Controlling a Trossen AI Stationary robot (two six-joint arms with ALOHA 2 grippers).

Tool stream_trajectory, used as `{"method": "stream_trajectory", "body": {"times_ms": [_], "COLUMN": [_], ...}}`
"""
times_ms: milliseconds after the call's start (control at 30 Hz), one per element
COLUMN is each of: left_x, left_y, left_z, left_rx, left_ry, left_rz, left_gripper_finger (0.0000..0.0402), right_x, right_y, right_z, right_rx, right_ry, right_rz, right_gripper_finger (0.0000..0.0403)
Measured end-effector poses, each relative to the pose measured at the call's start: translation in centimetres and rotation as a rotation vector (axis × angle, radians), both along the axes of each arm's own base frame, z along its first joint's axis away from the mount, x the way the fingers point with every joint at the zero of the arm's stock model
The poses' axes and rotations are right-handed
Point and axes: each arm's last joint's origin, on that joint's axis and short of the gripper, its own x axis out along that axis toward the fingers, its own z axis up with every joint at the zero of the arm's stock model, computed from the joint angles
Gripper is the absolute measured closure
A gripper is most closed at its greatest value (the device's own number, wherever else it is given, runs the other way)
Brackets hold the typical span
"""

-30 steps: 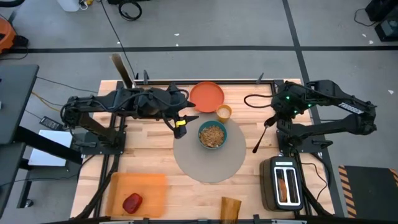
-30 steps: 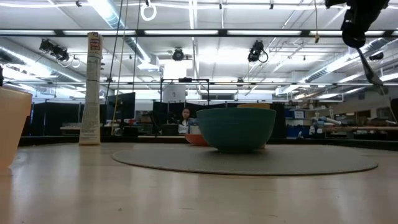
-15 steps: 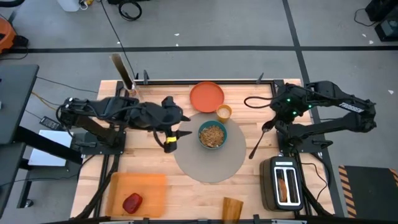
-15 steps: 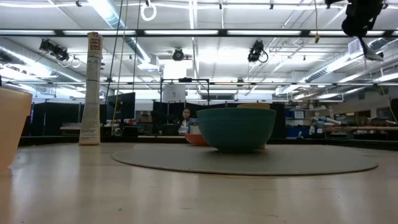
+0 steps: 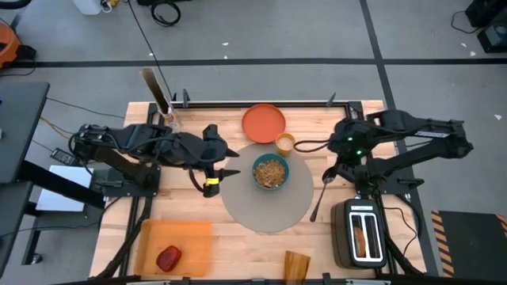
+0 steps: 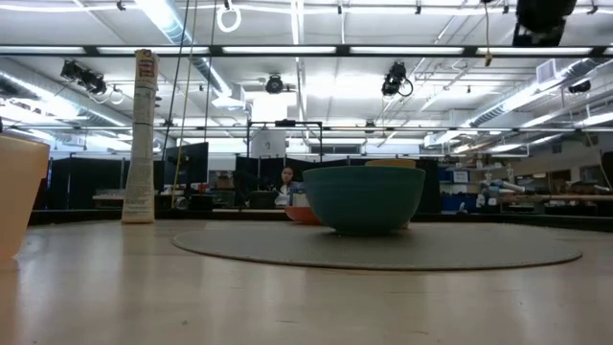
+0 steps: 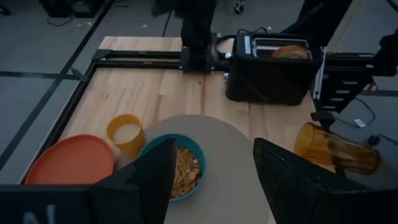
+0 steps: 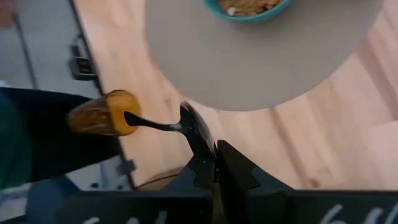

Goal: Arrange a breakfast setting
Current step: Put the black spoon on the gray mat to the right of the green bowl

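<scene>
On the mat, bowl holds cereal.

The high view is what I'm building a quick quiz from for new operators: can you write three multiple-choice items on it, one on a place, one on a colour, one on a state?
1. Where does the teal bowl sit?
A. on the grey mat
B. on the orange plate
C. beside the toaster

2. What colour is the small cup by the plate?
A. red
B. yellow
C. white

3. What is the right gripper doing?
A. resting open
B. holding the apple
C. holding the metal spoon

Key: 1 A, the bowl stands on the round mat. 2 B, the cup shows yellow. 3 C, the spoon hangs from its shut fingers; the left gripper is open.
</scene>
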Motion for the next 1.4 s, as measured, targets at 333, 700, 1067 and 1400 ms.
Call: {"method": "stream_trajectory", "body": {"times_ms": [333,700,1067,1400], "left_x": [-0.6,-0.4,0.4,0.6], "left_y": [-0.4,-0.4,1.6,3.0], "left_z": [0.3,0.7,1.5,1.5], "left_rx": [-0.022,-0.051,-0.058,-0.042], "left_ry": [-0.009,-0.056,-0.151,-0.152], "left_rz": [-0.011,0.001,0.070,0.116], "left_gripper_finger": [0.0180,0.0180,0.0180,0.0180], "right_x": [4.9,6.5,7.9,8.2], "right_y": [-3.2,-8.0,-10.6,-10.9], "right_z": [-6.3,-13.7,-17.3,-17.7], "right_rx": [0.020,0.113,0.142,0.081], "right_ry": [-0.030,-0.036,-0.017,0.004], "right_rz": [0.141,0.256,0.245,0.237], "right_gripper_finger": [0.0391,0.0391,0.0387,0.0335]}}
